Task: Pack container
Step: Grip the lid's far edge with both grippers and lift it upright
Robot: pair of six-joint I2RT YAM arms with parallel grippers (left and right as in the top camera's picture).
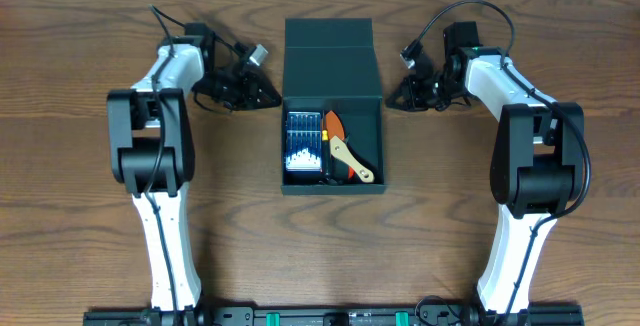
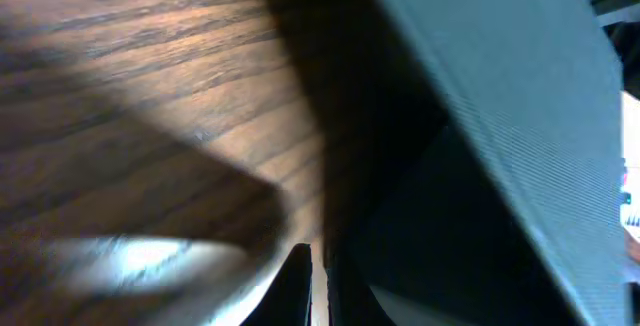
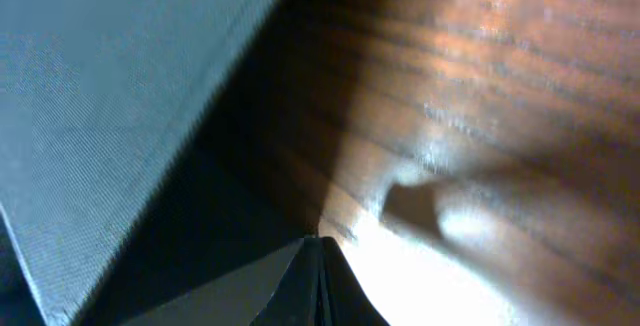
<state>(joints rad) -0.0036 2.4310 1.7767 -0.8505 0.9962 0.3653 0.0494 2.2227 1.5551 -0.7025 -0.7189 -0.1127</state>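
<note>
Presently clenched, holding nothing: left end effector [image 1: 270,94] and right end effector [image 1: 393,99], just beside open-lidded dark teal-green square rigid container [image 1: 328,54].

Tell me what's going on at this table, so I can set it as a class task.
Two robot arms are working on packing a dark teal container. It sits open mid-table with its lid flapped back. Inside lie a blue case of bits, an orange item and a wooden-handled piece. The left gripper and the right gripper are both shut and hold nothing, one low beside each side of the box.
</note>
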